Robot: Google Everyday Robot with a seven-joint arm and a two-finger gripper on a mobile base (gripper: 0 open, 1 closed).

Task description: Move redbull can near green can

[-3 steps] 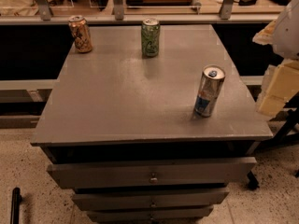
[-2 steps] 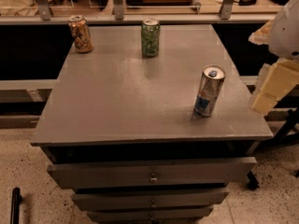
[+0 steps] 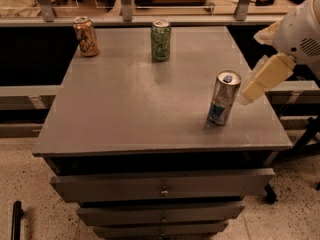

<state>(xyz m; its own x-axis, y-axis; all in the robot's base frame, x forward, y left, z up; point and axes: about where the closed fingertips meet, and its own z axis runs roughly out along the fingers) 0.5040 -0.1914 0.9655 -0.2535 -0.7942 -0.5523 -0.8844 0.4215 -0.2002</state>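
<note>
redbull can (image 3: pixel 223 98): upright, front-right of tabletop (image 3: pixel 125 114), near its right edge | green can (image 3: pixel 161 39): upright at far edge, well apart from it | orange-brown can (image 3: pixel 86 36): far-left corner | end effector (image 3: pixel 251 91): off the right edge, just beside redbull can's upper half; open; contact: cannot tell

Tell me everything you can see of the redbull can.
The redbull can is a tall, slim metal can, silver with blue panels and a small red mark, its silver top bearing a blue tab. It stands upright on the grey table, near the front right corner, apart from the green can at the back. The gripper hangs just to its right, level with its upper half; whether it touches the can cannot be told.
</note>
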